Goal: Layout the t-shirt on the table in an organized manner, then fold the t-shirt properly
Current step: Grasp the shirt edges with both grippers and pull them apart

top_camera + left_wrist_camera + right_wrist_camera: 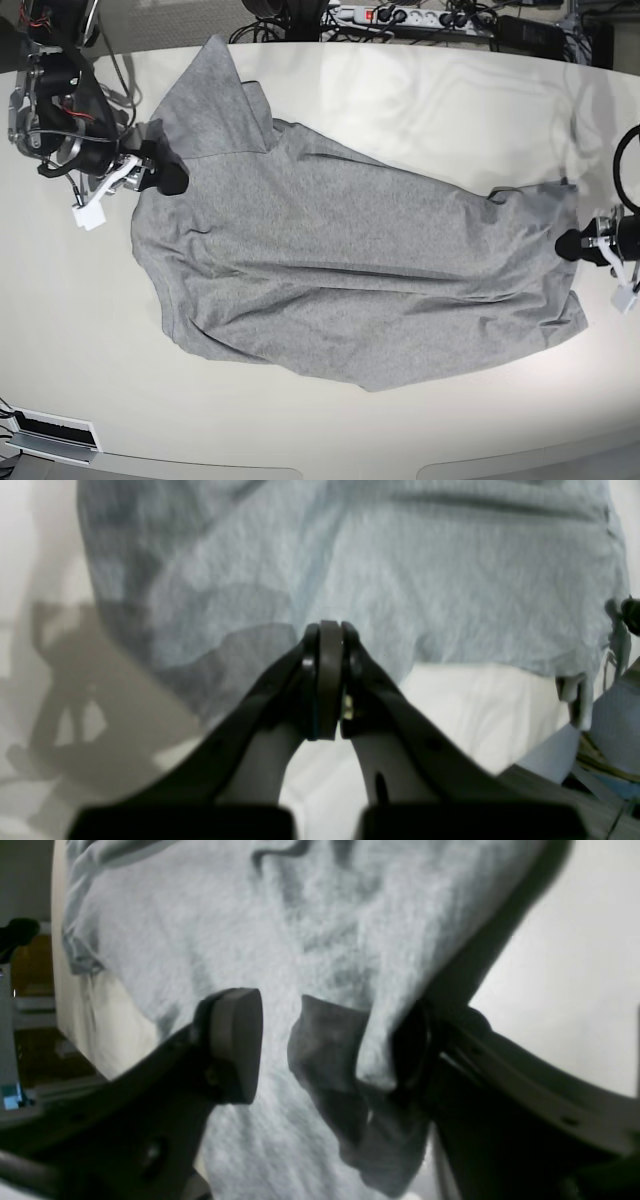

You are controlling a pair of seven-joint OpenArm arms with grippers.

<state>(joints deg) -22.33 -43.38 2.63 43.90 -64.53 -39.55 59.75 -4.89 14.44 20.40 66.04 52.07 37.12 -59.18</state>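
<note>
Between spread right end effector point(320, 1040) pads: t-shirt point(340, 270) fold; left end effector point(330, 630) together.

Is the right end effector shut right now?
No, the right end effector stands open, pads apart, with t-shirt fabric between them.

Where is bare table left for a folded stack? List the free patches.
Free: the wide strip of table below the t-shirt, and the patch above it toward the power strip. Crowded: both side edges, at the right gripper and left gripper.

base: overhead, whole table point(420, 90) | wrists: close behind pincers | shared: t-shirt point(330, 270)
</note>
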